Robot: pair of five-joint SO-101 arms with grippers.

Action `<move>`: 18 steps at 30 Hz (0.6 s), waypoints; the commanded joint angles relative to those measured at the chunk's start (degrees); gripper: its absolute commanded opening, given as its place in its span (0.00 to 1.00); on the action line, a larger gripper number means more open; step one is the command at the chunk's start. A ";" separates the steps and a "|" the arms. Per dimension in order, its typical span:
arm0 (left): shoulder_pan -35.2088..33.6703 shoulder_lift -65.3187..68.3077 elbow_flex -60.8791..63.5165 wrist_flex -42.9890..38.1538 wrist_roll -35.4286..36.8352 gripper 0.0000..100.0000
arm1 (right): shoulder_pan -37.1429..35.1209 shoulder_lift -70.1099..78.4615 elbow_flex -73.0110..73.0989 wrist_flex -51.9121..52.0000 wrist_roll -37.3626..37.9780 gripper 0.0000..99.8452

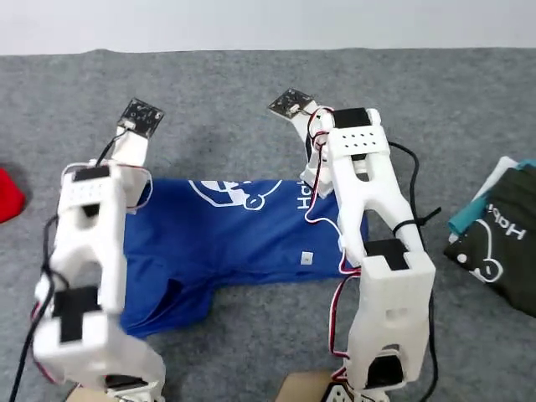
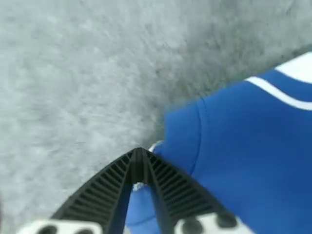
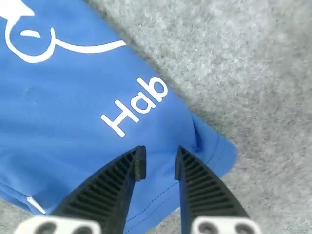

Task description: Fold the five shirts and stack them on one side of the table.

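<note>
My left gripper [image 2: 140, 155] has its fingers pressed together at the tips, pinching an edge of the blue shirt [image 1: 243, 239] where the cloth meets the grey mat [image 1: 251, 84]. My right gripper [image 3: 158, 163] holds its fingers parted, a clear gap between the tips, just over the shirt's lettered end near a corner. In the high view the blue shirt lies spread across the middle of the frame, bunched at lower left. A dark shirt [image 1: 502, 234] lies on a teal shirt [image 1: 462, 219] at the right edge. A red cloth [image 1: 7, 194] shows at the left edge.
</note>
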 commanded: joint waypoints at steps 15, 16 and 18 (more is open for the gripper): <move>-5.45 24.26 -36.26 21.89 -0.62 0.00 | 6.20 6.37 -2.46 -0.75 -0.09 0.10; -5.36 24.26 -37.49 22.86 -0.62 0.00 | 6.46 6.37 -2.46 -1.10 -0.09 0.10; -5.27 24.26 -40.57 25.67 -0.53 0.00 | 7.08 6.29 -2.46 -1.54 0.00 0.10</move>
